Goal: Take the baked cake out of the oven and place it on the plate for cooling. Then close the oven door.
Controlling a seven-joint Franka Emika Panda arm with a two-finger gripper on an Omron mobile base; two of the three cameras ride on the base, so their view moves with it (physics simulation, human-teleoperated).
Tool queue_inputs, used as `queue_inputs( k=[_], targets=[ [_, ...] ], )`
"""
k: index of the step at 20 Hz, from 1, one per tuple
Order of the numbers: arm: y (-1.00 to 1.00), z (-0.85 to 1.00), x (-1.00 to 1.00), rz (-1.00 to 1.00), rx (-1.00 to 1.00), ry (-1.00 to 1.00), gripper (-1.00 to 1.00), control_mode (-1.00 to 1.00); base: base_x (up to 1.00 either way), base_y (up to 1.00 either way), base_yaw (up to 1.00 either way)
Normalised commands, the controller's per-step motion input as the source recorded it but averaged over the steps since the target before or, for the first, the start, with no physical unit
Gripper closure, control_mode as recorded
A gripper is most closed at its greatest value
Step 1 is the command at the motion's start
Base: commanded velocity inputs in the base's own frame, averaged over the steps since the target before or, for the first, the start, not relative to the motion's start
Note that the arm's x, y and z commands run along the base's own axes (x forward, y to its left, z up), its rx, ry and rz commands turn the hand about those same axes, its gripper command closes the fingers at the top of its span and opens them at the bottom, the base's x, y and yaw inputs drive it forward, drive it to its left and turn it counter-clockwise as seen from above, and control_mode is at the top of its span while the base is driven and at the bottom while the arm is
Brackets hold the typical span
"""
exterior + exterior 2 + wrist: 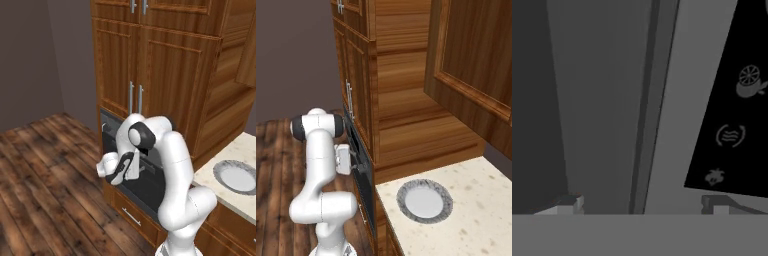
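**Gripper at the closed oven front**

Left base view: the arm rises from 5 o'clock and bends down to the oven (pixel 150 175), a dark panel set in the wooden cabinets (pixel 165 65) below two vertical silver handles (pixel 135 98). The gripper (pixel 141 169) sits against the oven door (pixel 142 187), near its upper part. A drawer (pixel 132 217) with a silver pull lies below the oven. At 3 o'clock the plate (pixel 239 176) lies flat on the pale counter (pixel 250 145), well apart from the gripper.

Right base view: the arm stands at 8 o'clock, its hand pressed toward the oven's front edge (pixel 363 170). The plate (pixel 424 201) — white centre, grey speckled rim — lies on the counter (pixel 476 200) at 5 o'clock, just beside the oven's cabinet.

Hand view: two dark fingertips (pixel 569 202) stand far apart at the bottom — jaws wide, nothing between them. Ahead runs the door's long bar handle (pixel 648 110), crossing from 12 to 6 o'clock between the tips. At 3 o'clock is the black display panel (pixel 737 110) with pale symbols.

The door is shut; the cake cannot be seen.
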Motion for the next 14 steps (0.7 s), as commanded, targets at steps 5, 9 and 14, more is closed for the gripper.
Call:
queue_inputs(
  k=[5, 9, 14],
  targets=[
    [0.0, -0.29, 0.25, 0.05, 0.0, 0.0, -1.0, -1.0, 0.0, 0.0, 0.0],
    [-0.06, -0.09, 0.22, 0.05, 0.0, 0.0, -1.0, -1.0, 0.0, 0.0, 0.0],
    [-0.16, -0.01, 0.21, 0.04, 0.01, 0.0, -1.0, -1.0, 0.0, 0.0, 0.0]
  ],
)
